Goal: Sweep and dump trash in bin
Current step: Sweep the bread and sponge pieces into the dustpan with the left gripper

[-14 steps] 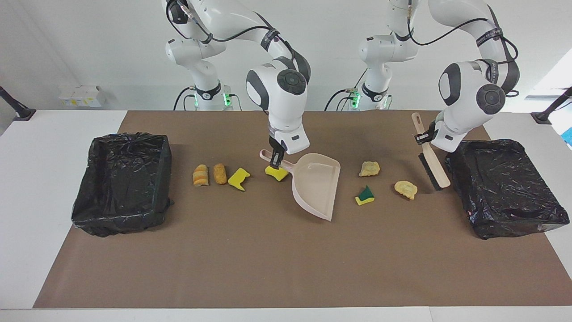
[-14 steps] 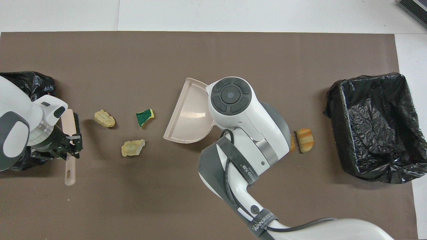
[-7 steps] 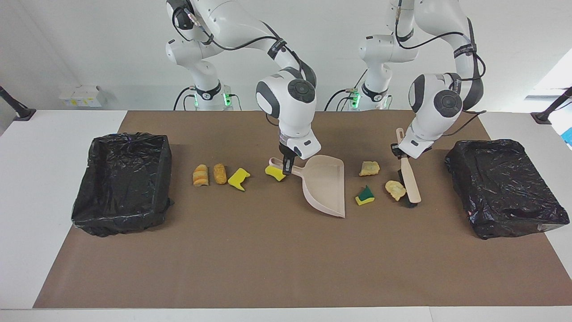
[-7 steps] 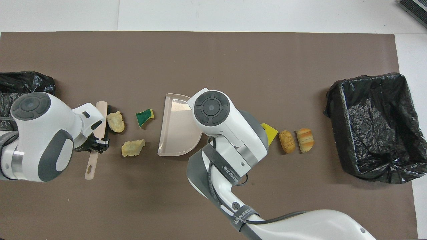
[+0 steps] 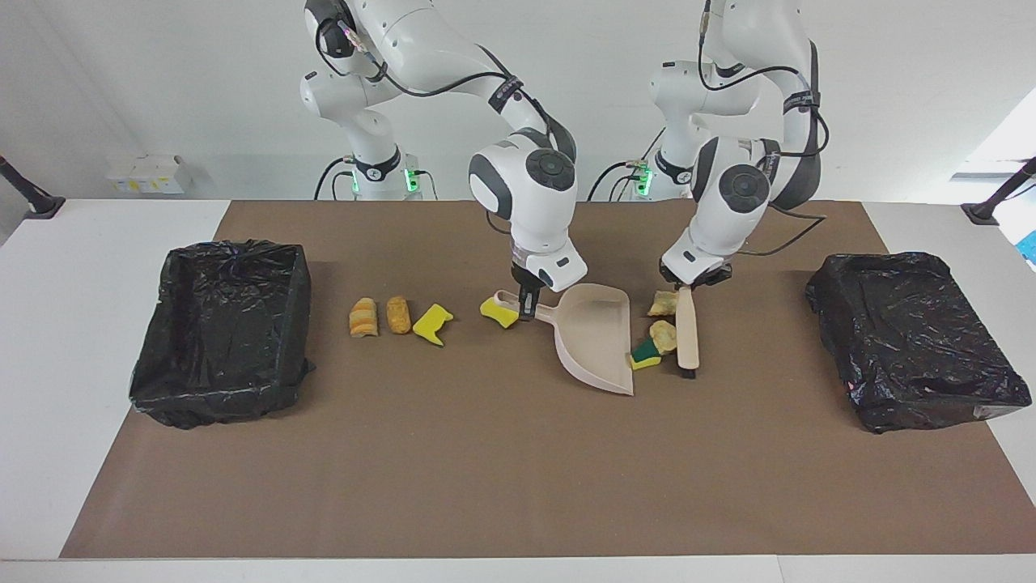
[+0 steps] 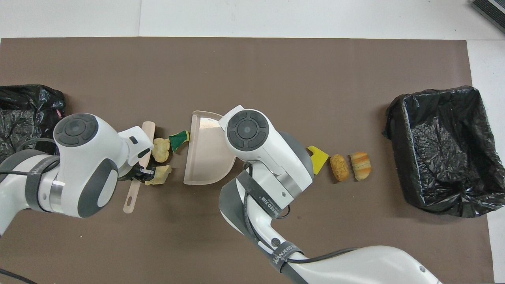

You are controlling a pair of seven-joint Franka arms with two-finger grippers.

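Facing view: the sweep is mid-stroke. The left gripper [image 5: 688, 285] has its jaws clamped on the handle of the beige brush [image 5: 687, 330], whose bristles sit on the brown tabletop [image 5: 486, 470]. It herds three scraps toward the beige dustpan [image 5: 597, 340]: a green-and-yellow sponge bit [image 5: 645, 353] touching the pan's lip, a pale yellow bit [image 5: 664, 334] pressed between it and the brush, and another yellow bit [image 5: 663, 303] at the brush's 11 o'clock. The right gripper [image 5: 528, 306] grips the dustpan's handle, jaws closed on it, with a yellow sponge bit [image 5: 497, 312] just beside it at 9 o'clock.

Overhead view: the dustpan [image 6: 205, 150] lies mouth toward the brush [image 6: 141, 165], and the green-and-yellow bit [image 6: 178, 139] lies at its lip. At the pan's 3 o'clock a yellow wedge [image 6: 317, 154] and two bread-like chunks [image 6: 339, 167] [image 6: 361, 165] wait unswept, near a black-lined bin [image 6: 442, 150]; a second bin [image 6: 23, 114] sits at the left arm's end.

Next, by my reading, the brush must push on over the lip without scattering the bits around the pan's edge.
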